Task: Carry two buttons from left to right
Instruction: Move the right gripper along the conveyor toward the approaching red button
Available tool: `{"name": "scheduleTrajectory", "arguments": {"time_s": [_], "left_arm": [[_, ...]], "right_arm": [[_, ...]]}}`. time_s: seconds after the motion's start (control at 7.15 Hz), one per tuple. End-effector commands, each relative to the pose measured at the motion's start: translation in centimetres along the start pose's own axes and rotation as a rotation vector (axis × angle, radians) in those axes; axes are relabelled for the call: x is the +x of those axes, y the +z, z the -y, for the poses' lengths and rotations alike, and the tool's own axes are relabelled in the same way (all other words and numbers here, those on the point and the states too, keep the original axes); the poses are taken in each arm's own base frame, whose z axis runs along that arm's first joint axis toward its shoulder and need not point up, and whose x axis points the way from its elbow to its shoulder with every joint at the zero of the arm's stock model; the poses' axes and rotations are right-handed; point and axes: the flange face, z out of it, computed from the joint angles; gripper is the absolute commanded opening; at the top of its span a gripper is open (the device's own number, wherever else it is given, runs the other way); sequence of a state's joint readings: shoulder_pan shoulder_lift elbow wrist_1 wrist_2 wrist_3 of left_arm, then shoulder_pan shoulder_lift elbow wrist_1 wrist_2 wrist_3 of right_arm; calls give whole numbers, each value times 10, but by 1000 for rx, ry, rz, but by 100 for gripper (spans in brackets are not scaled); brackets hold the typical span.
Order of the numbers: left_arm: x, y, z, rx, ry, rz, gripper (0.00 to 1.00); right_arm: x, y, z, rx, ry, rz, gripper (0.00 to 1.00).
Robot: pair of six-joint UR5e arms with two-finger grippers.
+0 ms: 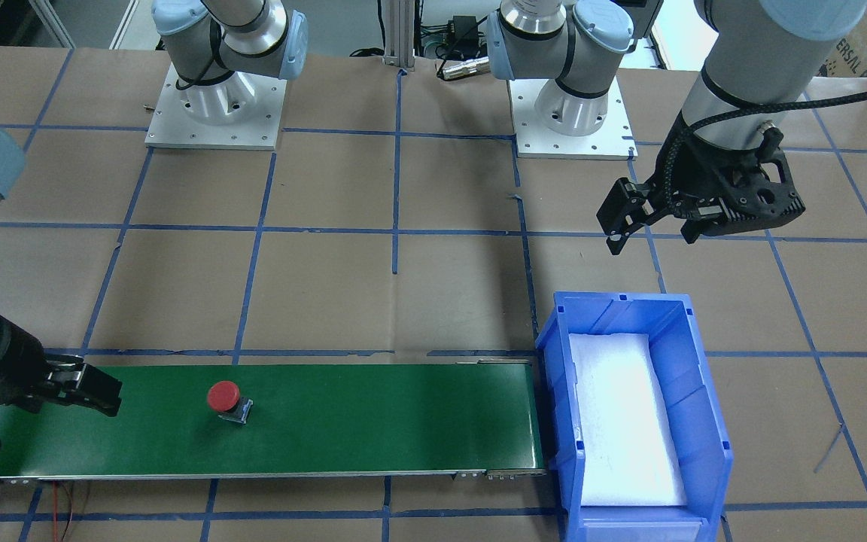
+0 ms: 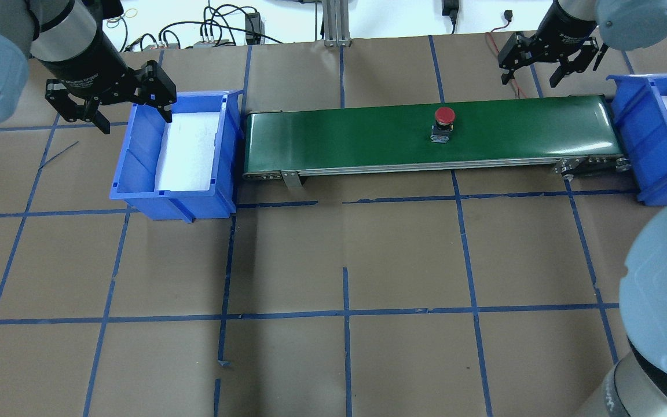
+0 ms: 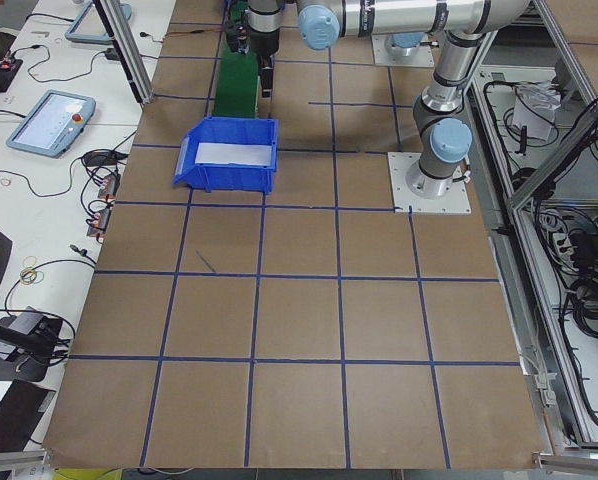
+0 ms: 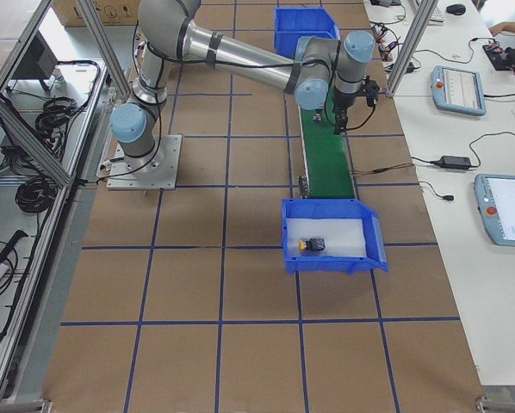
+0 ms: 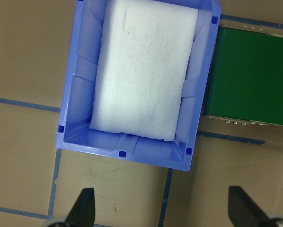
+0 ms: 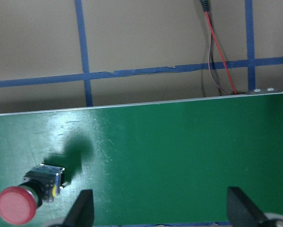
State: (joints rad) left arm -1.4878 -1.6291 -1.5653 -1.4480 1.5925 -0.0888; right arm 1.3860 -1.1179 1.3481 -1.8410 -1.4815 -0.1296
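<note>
Red-capped button (image 2: 444, 119) is seen on the green conveyor belt (image 2: 345, 139), a little past the belt's middle toward the robot's right end. It is touched by nothing. Its black-and-grey block is visible beside the cap in the right wrist view; upright or tipped cannot be told.

Yellow-capped button (image 4: 312, 246) is found in the right blue bin (image 4: 335, 263), on the white foam liner, near the bin's left side in the exterior right view. In the overhead view only a sliver of it is caught at the frame edge.

Right gripper (image 6: 163, 210) is held above the belt near its right end, well apart from the red button. Its fingers are spread and nothing is held between them.

Left gripper (image 5: 163, 210) is held above the table just beside the left blue bin (image 2: 136, 156), on the bin's side nearer the robot. Its fingers are spread wide and nothing is gripped. Only a white foam pad (image 5: 144, 71) is seen in that bin, which is set against the belt's left end.
</note>
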Motion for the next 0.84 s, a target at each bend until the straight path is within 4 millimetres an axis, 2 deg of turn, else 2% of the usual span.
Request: {"name": "scheduleTrajectory", "arguments": {"time_s": [0.0, 0.7], "left_arm": [[0, 1, -1, -4, 2, 0, 100], [-1, 1, 0, -4, 2, 0, 100]], "right_arm": [[-35, 6, -7, 30, -44, -15, 100], [-39, 20, -8, 33, -38, -28, 100]]}}
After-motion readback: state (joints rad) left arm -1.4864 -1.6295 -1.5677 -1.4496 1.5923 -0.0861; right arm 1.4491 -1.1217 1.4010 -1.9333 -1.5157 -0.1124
